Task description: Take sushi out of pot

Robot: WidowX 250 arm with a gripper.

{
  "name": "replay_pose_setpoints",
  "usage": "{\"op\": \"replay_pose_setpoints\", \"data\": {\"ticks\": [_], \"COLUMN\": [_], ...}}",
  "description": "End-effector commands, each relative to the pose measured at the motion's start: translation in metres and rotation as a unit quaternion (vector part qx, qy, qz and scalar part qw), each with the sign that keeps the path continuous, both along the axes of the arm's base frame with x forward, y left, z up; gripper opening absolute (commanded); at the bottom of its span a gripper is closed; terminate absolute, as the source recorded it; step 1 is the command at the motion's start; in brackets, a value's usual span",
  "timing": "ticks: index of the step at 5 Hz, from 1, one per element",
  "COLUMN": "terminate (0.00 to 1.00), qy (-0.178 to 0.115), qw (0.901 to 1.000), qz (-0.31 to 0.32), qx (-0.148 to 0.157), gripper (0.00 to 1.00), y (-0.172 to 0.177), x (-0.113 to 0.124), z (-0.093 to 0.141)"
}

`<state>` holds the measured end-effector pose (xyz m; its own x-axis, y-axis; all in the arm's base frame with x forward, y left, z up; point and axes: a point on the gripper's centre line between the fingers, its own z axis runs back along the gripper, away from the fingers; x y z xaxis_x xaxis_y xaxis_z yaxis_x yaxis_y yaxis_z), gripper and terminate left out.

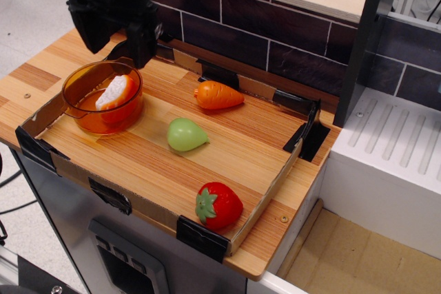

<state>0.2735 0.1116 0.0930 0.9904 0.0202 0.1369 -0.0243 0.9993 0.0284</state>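
1. The end effector hung above the pot's far rim, fingers spread and empty.
2. The sushi lay tilted inside the pot, just below and in front of the end effector.
3. A descent too far back would likely strike the rim and shove the light pot across the counter.

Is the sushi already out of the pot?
No, the sushi lies inside the orange pot, with the hand above it.
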Motion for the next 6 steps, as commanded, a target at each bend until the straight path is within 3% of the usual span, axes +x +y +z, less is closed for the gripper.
{"op": "replay_pose_setpoints", "data": {"ticks": [1, 2, 3, 6], "terminate": [0.00, 0.00, 0.00, 0.00], "qy": [0.005, 0.011, 0.017, 0.025], "qw": [0.9999, 0.9996, 0.9984, 0.9969], "qz": [0.012, 0.025, 0.047, 0.073], "qx": [-0.010, -0.006, -0.026, -0.016], "gripper": [1.00, 1.00, 1.00, 1.00], "y": [0.022, 0.029, 0.034, 0.036], "x": [-0.003, -0.001, 0.003, 0.006], "z": [-0.008, -0.020, -0.027, -0.052]}}
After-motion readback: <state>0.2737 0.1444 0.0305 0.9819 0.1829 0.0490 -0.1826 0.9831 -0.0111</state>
